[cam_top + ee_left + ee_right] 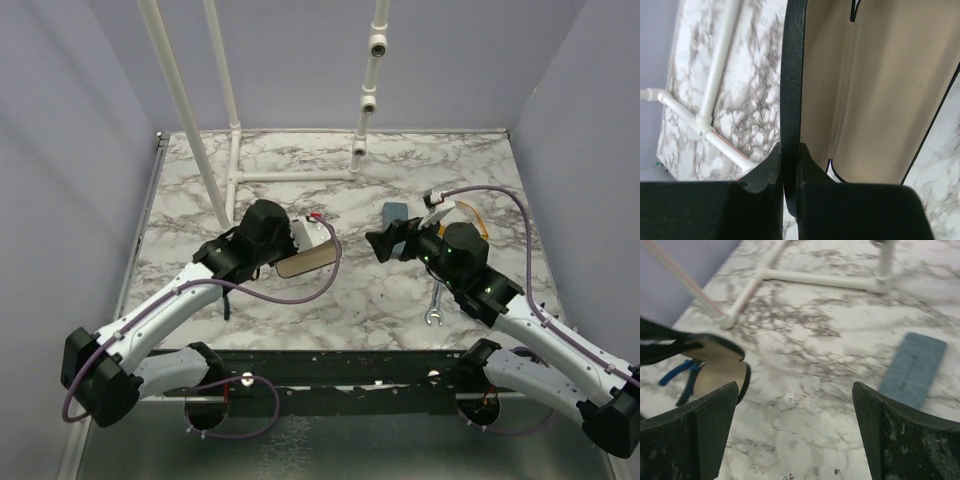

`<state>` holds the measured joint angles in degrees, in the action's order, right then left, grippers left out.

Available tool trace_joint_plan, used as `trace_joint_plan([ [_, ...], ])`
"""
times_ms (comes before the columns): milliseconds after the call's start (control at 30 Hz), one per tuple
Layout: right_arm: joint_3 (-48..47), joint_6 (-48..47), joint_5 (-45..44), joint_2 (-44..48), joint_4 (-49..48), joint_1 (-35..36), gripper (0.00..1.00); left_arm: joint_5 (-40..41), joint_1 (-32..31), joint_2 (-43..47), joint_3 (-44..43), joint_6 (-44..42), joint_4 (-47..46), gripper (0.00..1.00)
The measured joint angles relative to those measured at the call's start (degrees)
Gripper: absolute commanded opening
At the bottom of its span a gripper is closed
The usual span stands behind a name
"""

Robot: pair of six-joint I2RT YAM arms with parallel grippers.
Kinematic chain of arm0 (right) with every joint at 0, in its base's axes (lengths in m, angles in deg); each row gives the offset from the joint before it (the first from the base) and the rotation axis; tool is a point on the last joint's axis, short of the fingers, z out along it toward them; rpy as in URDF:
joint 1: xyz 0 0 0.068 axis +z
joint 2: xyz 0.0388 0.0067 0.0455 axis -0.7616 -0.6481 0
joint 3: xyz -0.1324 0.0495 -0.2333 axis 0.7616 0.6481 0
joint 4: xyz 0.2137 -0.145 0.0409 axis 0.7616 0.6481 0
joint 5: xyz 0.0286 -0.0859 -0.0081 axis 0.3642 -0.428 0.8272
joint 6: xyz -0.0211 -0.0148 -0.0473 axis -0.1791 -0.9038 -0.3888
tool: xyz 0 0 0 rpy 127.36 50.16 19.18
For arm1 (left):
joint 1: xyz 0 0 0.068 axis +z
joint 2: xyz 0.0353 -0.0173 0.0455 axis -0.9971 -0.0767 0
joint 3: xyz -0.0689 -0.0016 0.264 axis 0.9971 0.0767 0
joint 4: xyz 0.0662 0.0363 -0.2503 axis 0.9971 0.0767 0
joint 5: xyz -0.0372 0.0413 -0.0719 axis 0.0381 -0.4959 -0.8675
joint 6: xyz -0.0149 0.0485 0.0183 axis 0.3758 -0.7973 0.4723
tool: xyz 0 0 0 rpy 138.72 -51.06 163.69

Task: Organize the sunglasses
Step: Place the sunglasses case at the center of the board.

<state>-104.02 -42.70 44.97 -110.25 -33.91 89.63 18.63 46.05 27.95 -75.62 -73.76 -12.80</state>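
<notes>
1. Left gripper (789, 155): clamped on rim of open black case (865, 100), left of worktop (340, 300) centre.
2. Right gripper (795, 387): jaws wide apart, holding nothing, right of worktop centre.
3. Blue case (395, 212): flat on worktop, just beyond right gripper.
4. Yellow sunglasses (483, 222): right of blue case, toward right edge, partly hidden.

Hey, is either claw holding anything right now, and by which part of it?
The left claw pinches the open black case by the thin rim of one shell. The right claw is open and holds nothing.
</notes>
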Motion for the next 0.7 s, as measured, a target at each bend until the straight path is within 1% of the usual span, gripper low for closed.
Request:
trace_joint_plan([
  [67,-1.14,1.73,-6.82,-1.09,4.35,-0.9,1.0,2.67,-0.02,-3.1,1.31,-2.8,1.01,0.0],
  [133,-1.38,3.34,-11.45,-2.16,7.28,-1.73,1.0,4.87,-0.13,-7.04,2.38,-5.44,1.95,0.0],
  [267,-1.16,5.46,-17.35,-2.67,10.8,-2.75,1.0,7.26,-0.33,-14.05,2.99,-10.32,2.1,0.0],
  [533,1.05,4.96,-21.44,-1.51,10.62,-3.3,1.0,8.87,-0.33,-22.12,3.1,-18.45,-3.17,0.0],
  [700,1.68,3.52,-21.97,-1.36,10.58,-3.41,1.0,8.52,-0.33,-24.26,3.98,-20.9,-6.21,0.0],
])
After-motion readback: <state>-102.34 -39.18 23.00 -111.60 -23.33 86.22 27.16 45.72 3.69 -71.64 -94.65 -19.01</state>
